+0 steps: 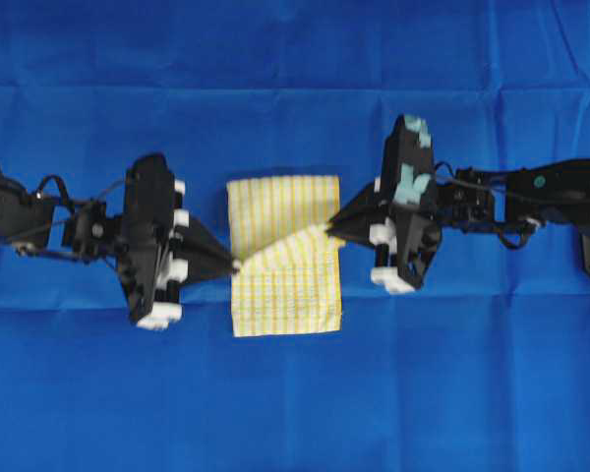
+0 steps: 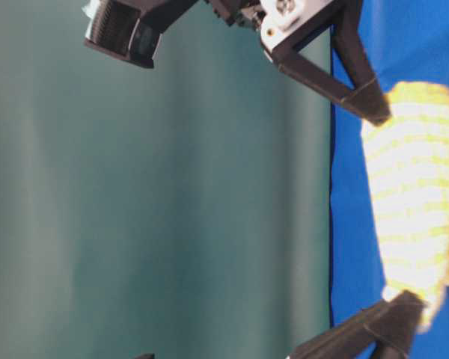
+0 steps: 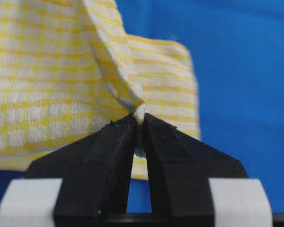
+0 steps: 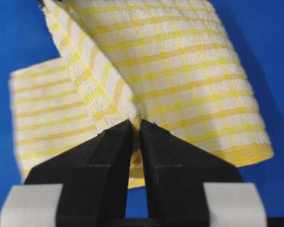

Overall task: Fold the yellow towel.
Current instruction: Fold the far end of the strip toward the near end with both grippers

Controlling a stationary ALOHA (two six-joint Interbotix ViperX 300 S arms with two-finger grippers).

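Now | yellow towel (image 1: pixel 285 258) between pincers | left pincer (image 1: pixel 234 265), right pincer (image 1: pixel 330 228) pinching its corners

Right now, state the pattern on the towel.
Yellow towel: yellow-and-white checks, clearest in the right wrist view.

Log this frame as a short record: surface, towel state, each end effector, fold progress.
surface: big plain blue cloth covering the table
towel: thin pale yellow and white checked towel, partly folded, upper layer lifted and twisted across the middle
left end effector: shut on the towel's left edge
right end effector: shut on the towel's right edge
both grips: pinch a raised fold of fabric, seen in the wrist views
fold progress: lifted layer not yet laid flat
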